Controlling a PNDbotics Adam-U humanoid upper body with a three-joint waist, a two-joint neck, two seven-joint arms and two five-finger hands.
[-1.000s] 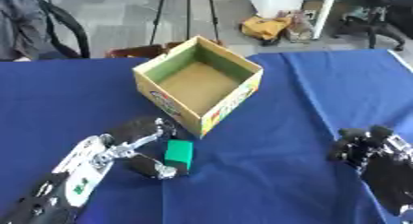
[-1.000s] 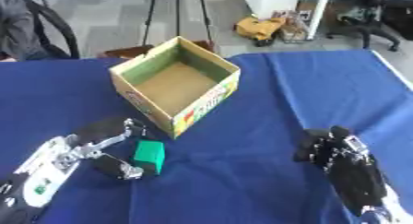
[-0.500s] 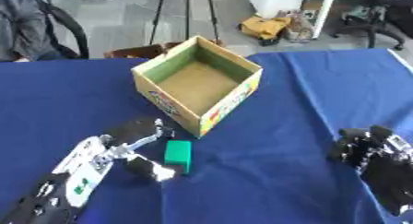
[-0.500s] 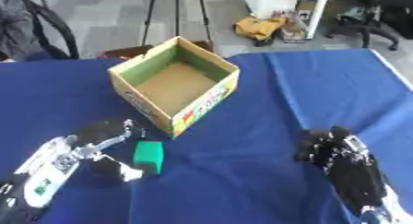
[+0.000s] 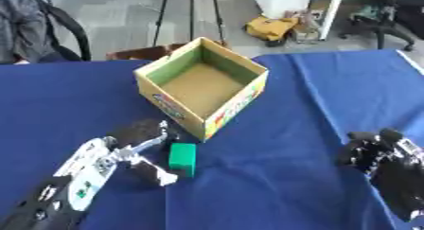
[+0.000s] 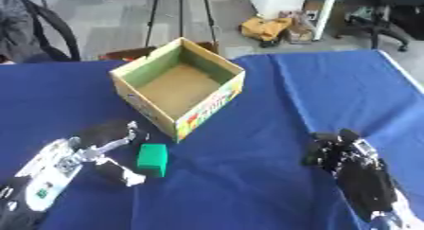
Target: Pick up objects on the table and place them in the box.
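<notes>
Both forearms cut off; box (image 5: 204,94) print blurred

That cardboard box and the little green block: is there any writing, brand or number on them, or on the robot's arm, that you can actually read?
None can be read.
Box: coloured print on its outer walls, too blurred to read.
Green block: plain, no marks visible.
Left hand: a small green mark on the arm behind it, unreadable.

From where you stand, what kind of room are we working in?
Probably a lab or office workspace. A blue cloth-covered table holds an open cardboard box; behind it on the grey floor stand black tripod legs and a black office chair.
</notes>
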